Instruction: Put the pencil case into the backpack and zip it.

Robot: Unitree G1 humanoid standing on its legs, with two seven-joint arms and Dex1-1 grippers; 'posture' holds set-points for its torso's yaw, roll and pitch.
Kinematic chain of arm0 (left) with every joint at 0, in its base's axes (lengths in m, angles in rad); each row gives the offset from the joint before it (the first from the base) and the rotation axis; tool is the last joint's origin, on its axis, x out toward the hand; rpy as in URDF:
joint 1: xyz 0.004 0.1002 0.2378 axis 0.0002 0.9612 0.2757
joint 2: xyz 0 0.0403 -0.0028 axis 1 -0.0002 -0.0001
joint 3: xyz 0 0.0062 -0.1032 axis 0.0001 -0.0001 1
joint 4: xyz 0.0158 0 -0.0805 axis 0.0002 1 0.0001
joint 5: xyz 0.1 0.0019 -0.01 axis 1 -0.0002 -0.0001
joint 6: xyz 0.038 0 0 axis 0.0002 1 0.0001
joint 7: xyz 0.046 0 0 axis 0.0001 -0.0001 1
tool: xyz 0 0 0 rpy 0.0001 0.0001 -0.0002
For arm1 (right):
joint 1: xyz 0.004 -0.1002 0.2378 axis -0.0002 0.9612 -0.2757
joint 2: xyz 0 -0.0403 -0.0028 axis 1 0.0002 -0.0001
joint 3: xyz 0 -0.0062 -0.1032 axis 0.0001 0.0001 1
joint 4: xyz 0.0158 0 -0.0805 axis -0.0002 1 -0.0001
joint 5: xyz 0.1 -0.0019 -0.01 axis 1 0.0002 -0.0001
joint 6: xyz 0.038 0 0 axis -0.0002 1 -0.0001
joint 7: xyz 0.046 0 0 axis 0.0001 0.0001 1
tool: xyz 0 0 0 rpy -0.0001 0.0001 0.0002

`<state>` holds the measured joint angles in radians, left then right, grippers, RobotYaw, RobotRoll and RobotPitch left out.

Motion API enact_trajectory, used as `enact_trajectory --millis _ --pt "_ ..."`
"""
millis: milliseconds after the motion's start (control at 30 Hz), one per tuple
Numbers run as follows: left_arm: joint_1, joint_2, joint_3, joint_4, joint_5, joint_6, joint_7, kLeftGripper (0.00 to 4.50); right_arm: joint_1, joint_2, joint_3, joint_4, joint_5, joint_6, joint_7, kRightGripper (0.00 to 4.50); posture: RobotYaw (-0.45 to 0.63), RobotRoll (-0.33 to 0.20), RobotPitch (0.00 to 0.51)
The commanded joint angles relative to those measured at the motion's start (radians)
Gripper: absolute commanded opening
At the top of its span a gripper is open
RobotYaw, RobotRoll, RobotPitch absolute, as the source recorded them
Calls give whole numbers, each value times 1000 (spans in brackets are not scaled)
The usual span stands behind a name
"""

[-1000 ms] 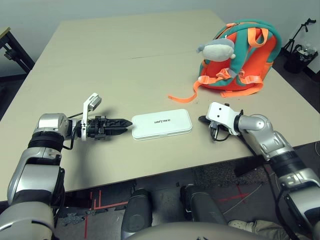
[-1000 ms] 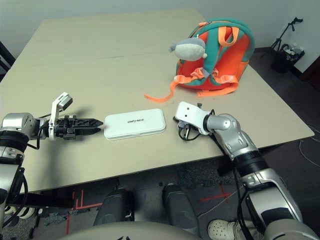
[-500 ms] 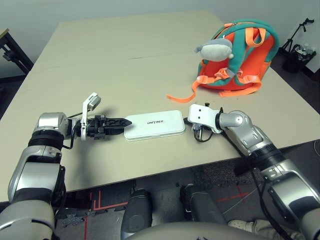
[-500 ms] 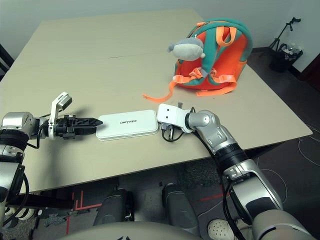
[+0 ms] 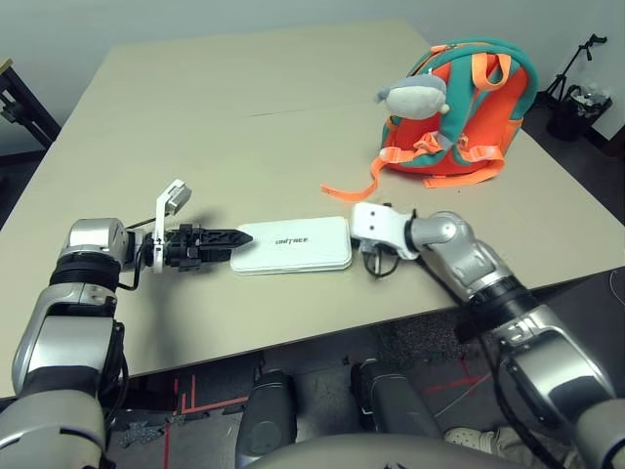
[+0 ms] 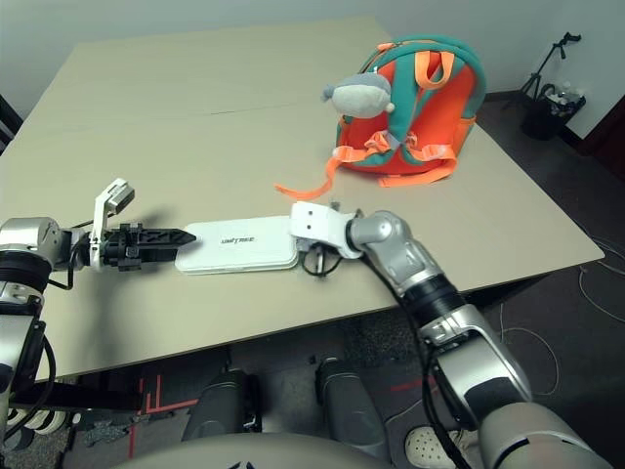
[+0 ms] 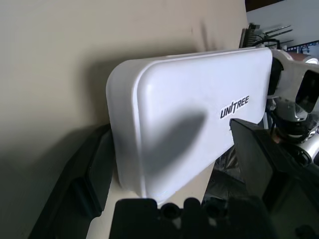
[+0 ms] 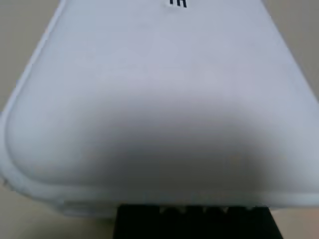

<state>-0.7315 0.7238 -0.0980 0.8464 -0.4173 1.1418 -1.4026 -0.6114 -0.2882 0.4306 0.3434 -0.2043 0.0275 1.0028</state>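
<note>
1. Case lies flat near the table's front edge, between both grippers.
2. Left gripper spread wide, one finger each side of the case's end.
3. Right gripper closed, pressed against the opposite end.
4. Backpack stands well apart, far right.

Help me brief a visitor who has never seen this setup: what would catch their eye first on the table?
The bright orange and teal backpack stands at the far right of the table, a grey plush animal dangling on it. Near the front edge lies the white pencil case, flat, with the left gripper at its left end and the right gripper against its right end.
</note>
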Motion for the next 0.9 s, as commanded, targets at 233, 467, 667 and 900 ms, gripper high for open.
enact_trajectory --millis 233,467,667,900 --pt "14 -9 -12 -8 14 -3 -1 4500 -13 -10 10 4 6 -23 4 12 -112 0 72" --pt "18 -7 -10 -12 10 4 -3 4500 -36 -86 -33 59 10 -46 4 12 -110 0 78" --pt "26 -6 -7 -16 7 8 -4 4500 -34 -193 -70 101 21 -73 16 12 -110 0 80" --pt "25 -6 -10 -12 8 7 -9 4500 8 -310 -112 46 60 -51 70 12 -117 0 83"
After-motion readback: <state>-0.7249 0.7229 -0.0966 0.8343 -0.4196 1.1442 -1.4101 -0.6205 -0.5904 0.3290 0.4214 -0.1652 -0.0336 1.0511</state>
